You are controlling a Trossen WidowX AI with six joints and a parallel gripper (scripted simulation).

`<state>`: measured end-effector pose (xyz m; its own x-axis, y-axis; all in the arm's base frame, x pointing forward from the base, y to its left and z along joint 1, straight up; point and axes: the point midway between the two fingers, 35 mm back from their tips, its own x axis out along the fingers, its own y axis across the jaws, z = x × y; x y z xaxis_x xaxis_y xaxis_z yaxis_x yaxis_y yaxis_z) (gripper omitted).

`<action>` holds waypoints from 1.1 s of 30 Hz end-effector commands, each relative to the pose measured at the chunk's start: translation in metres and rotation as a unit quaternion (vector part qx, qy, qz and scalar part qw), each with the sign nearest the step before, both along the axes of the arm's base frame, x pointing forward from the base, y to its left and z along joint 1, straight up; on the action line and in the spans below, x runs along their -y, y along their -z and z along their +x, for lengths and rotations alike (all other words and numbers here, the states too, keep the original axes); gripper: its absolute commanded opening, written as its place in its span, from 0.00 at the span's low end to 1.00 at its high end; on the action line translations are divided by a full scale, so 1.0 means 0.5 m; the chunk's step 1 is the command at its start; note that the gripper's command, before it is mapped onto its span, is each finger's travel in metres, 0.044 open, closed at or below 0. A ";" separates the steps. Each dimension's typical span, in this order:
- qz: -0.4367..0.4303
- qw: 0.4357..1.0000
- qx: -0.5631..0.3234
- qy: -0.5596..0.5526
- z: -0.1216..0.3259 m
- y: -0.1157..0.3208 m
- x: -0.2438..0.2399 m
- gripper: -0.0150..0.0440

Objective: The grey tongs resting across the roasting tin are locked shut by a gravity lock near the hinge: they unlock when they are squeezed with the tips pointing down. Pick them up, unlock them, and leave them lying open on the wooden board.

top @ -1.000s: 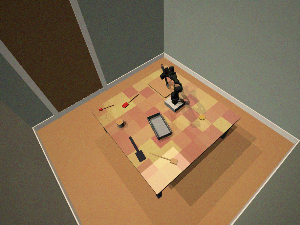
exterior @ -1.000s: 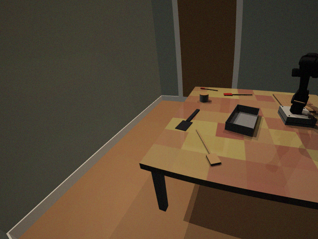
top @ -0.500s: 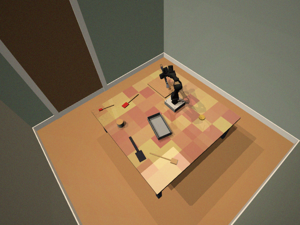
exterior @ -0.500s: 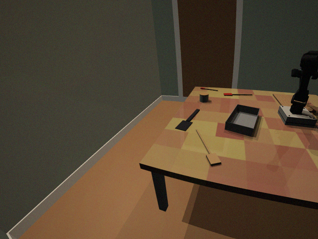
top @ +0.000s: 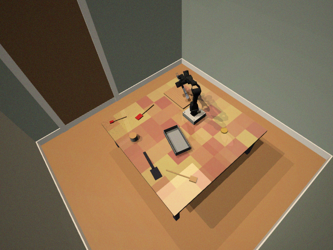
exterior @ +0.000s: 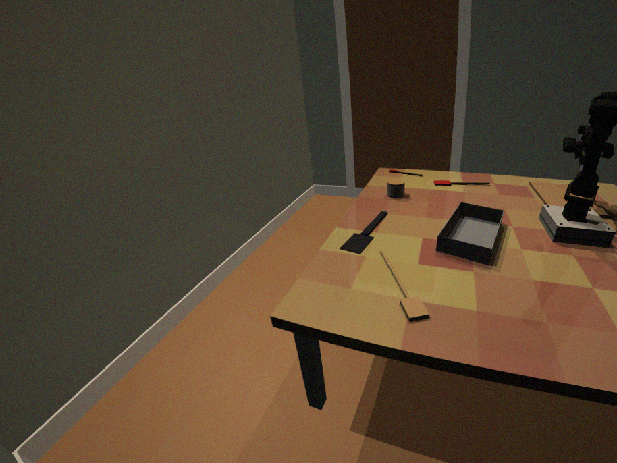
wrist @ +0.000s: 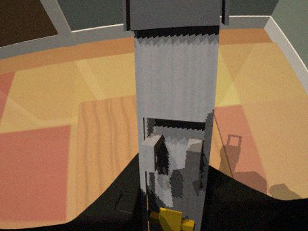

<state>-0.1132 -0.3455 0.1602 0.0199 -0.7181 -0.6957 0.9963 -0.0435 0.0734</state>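
My gripper [top: 179, 81] [wrist: 160, 158] is shut on the grey tongs [top: 185, 92] [wrist: 175, 78]. It holds them steeply above the wooden board [top: 174, 96] [wrist: 105, 145] [exterior: 545, 192], with the loop end up and the wide end down in the top view. In the wrist view the tongs' grey body fills the middle, with two grey blocks and a yellow part [wrist: 171, 219] low between the dark fingers. The arms look close together; whether the lock is released I cannot tell. The tongs are mostly hidden in the exterior view. The roasting tin [top: 183, 151] [exterior: 463, 250] has nothing across it.
A red spatula [top: 138, 116] [exterior: 441, 183] and a smaller red brush-like tool [top: 112, 121] lie left of the board. A round tin [top: 133, 137] [exterior: 395, 189], a black turner [top: 156, 172] [exterior: 357, 242], a wooden tool [top: 193, 179] [exterior: 414, 308] and a yellow disc [top: 223, 130] stand or lie farther off.
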 end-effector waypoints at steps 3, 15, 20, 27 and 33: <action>0.054 0.999 -0.001 -0.002 -0.001 0.021 0.014 0.00; 0.178 0.984 -0.004 -0.009 0.004 0.073 0.021 0.00; 0.230 0.973 -0.009 -0.015 0.008 0.093 0.020 0.00; 0.301 0.953 -0.018 -0.027 0.013 0.117 0.016 0.00; 0.361 0.931 -0.029 -0.040 0.018 0.134 0.010 0.00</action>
